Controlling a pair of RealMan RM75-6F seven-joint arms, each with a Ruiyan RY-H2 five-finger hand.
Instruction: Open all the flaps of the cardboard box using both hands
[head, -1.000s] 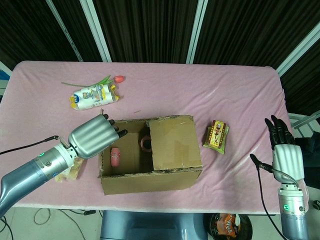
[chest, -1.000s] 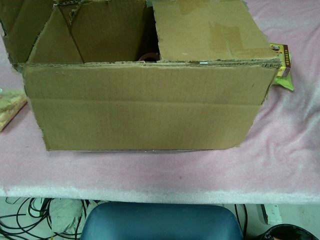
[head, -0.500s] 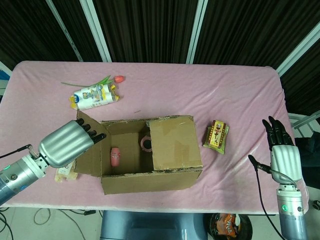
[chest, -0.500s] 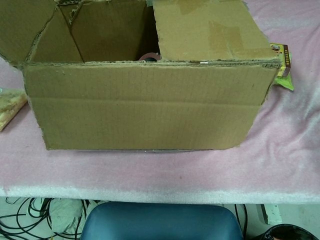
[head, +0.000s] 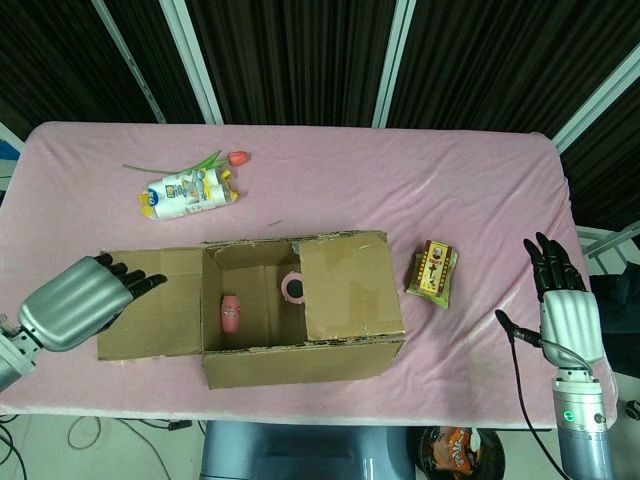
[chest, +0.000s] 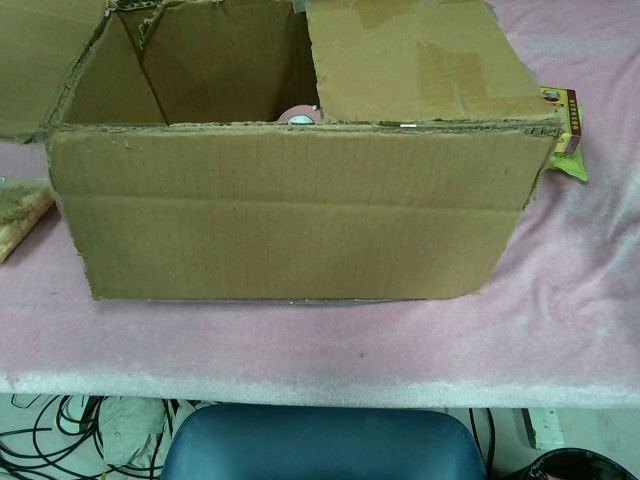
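- Brown cardboard box (head: 300, 310) is sitting near the front edge of the pink-covered table (head: 400, 190); chest view is showing its front wall (chest: 290, 215) close up.
- Left flap (head: 150, 305) is sticking out roughly level with the rim, above the table, beside the box's left wall.
- Right flap (head: 350, 288) is lying closed over the right half of the opening, roughly level with the rim.
- Left hand (head: 80, 300) is hovering at the outer end of the left flap, fingers (head: 135, 280) loosely spread and reaching over the flap edge; gripping nothing, contact with the cardboard hard to tell.
- Right hand (head: 565, 305) is staying well apart from the box at the table's right edge, fingers (head: 550, 262) straight and apart, holding nothing.
- Inside the open half: small pink cylindrical thing (head: 231, 313) and a pink ring-shaped thing (head: 293, 287) are lying on the box floor.
- Off-task: green-and-red snack packet (head: 433, 270) just right of the box, white-and-yellow pouch (head: 188, 192) and red tulip with green stem (head: 195, 162) at back left.
- Step judgement: left flap looking done, right flap is the one still to be opened.
- Next move likely calling for the right hand to reach across, get fingers under the flap's free inner edge and swing it outward to the right, clearing the snack packet.
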